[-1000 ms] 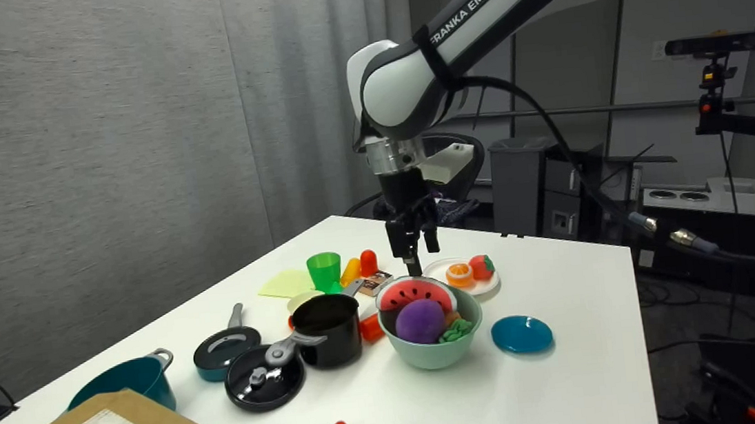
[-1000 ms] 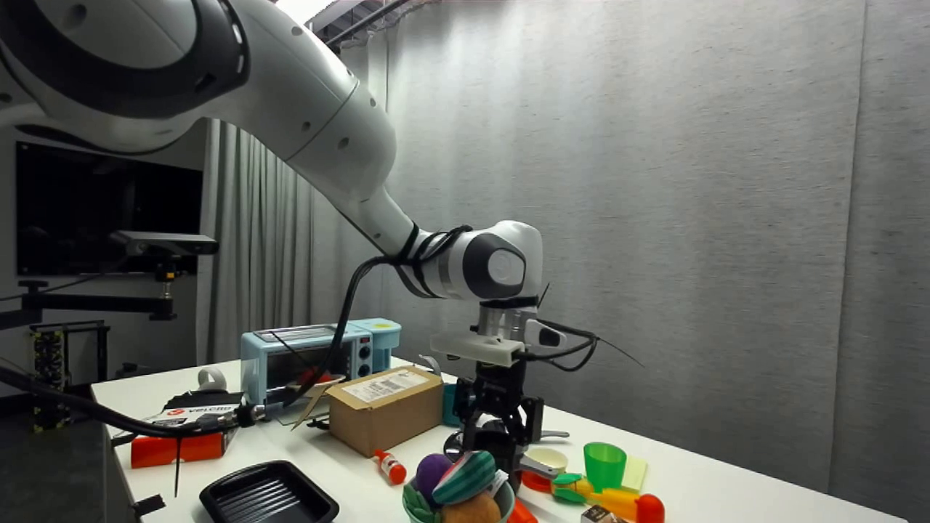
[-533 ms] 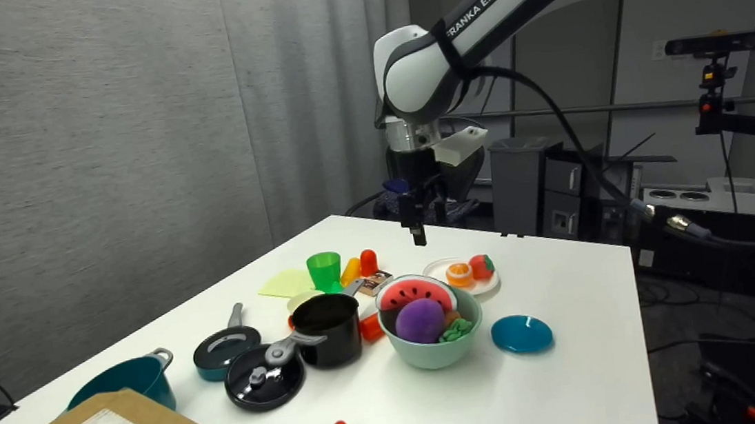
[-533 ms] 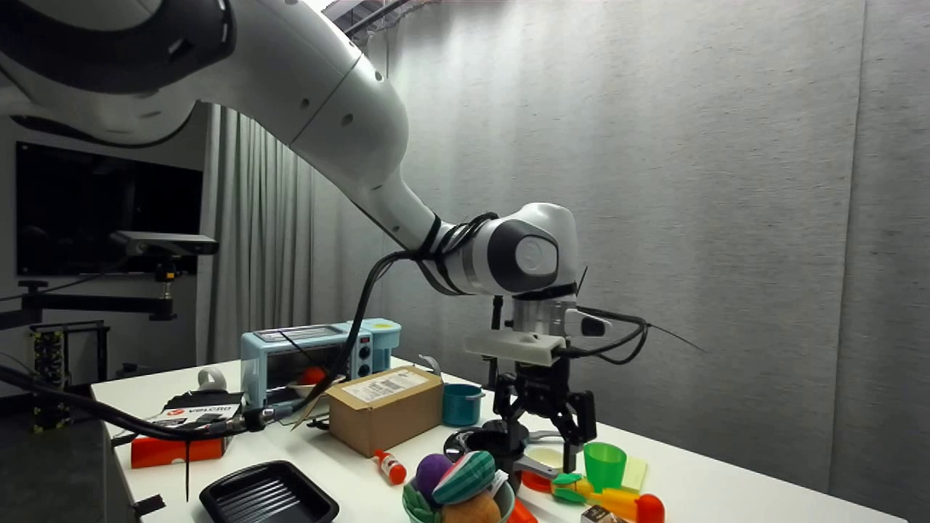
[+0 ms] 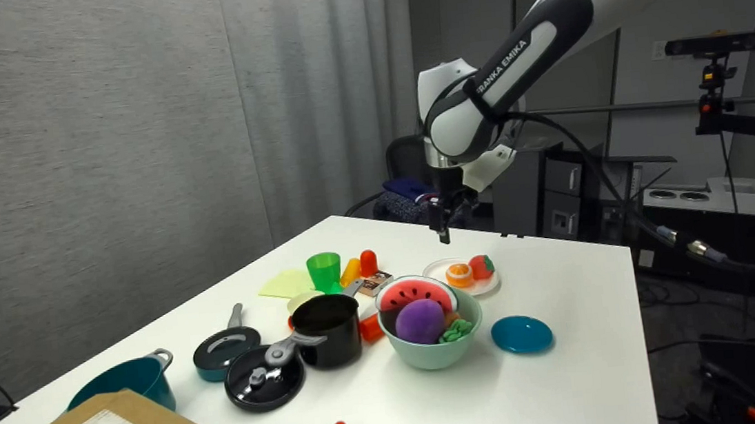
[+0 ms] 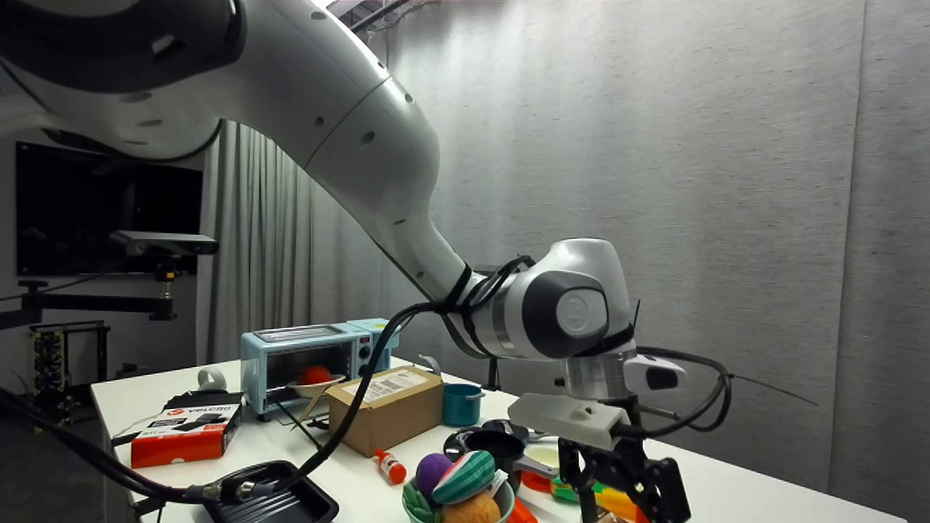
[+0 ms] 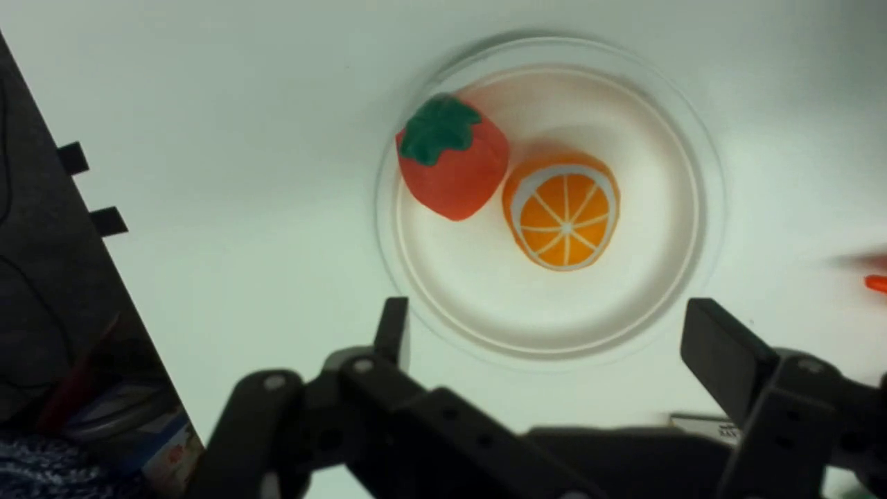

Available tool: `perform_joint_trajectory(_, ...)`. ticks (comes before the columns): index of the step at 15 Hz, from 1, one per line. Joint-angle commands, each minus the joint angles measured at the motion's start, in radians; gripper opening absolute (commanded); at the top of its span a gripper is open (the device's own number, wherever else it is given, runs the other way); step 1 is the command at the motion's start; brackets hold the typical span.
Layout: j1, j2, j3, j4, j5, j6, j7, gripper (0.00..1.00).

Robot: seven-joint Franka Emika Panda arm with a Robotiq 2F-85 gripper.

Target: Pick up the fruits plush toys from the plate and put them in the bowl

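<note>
The wrist view shows the gripper (image 7: 551, 326) with its jaws wide apart, no toy between them, facing the white plate (image 7: 658, 215), where the strawberry (image 7: 457, 170) and the orange (image 7: 565, 222) sit side by side; these two look to be all that is left. In an exterior view, the mint-green bowl (image 5: 433, 354) stands near the plate and already holds the watermelon (image 5: 413, 294), the purple toy (image 5: 421, 322) and a leafy green piece (image 5: 457, 330), so the task seems more than half done. In an exterior view, a brownish-orange toy (image 6: 472, 508) also shows in the bowl, cut off by the bottom edge; whether the leafy green piece belongs to it, I cannot tell. The plate does not show there, and the jaws, also apart, reach that edge. The next grasp seems not yet begun.
</note>
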Motion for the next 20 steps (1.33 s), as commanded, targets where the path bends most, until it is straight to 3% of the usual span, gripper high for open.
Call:
perform_joint_trajectory(1, -0.022, 0.034, 0.0, -0.018, 0.004, -0.001, 0.032, 1.0)
perform_joint_trajectory(9, -0.14, 0.08, 0.084, -0.008, 0.233, -0.065, -0.088, 1.0)
perform_joint_trajectory(13, -0.16, 0.085, 0.088, -0.008, 0.273, -0.046, -0.106, 1.0)
perform_joint_trajectory(20, -0.067, 0.103, 0.132, -0.037, 0.274, 0.069, 0.004, 1.0)
